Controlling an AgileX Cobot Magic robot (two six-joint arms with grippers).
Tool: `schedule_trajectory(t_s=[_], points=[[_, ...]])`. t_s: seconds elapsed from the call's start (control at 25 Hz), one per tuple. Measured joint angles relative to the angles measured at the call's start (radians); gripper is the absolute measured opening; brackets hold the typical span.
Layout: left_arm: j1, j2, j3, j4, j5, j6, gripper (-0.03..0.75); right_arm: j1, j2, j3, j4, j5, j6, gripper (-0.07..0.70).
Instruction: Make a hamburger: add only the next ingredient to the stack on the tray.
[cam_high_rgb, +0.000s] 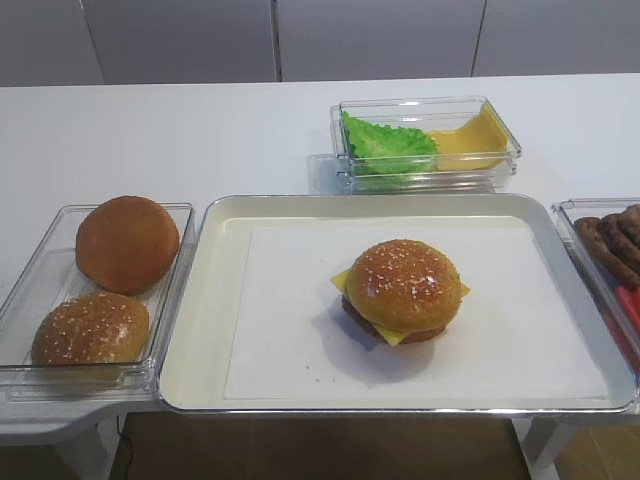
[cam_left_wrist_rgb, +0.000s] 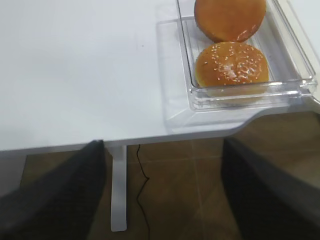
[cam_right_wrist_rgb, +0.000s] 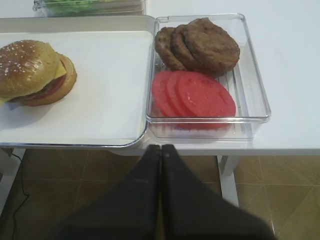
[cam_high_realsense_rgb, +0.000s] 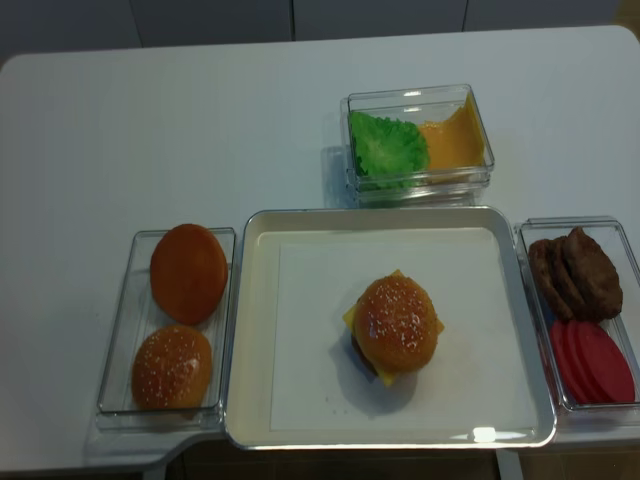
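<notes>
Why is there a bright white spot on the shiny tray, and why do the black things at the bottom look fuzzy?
In the realsense high view, a ceiling light glints off the tray rim near the front edge. In both wrist views, the left gripper's fingers and the right gripper's fingers sit too close to the lens, so they blur, while the tubs farther off stay sharp.
</notes>
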Motion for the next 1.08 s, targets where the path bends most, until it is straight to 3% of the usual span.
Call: schedule_trajectory(t_s=[0.32, 1.08], points=[[0.000, 0.000, 0.030, -0.005, -0.050, -0.002, 0.533, 0.000, 0.000, 0.000, 0.000, 0.000, 0.000, -0.005], [0.000, 0.000, 0.036, -0.008, -0.061, -0.002, 0.533, 0.000, 0.000, 0.000, 0.000, 0.000, 0.000, -0.005]])
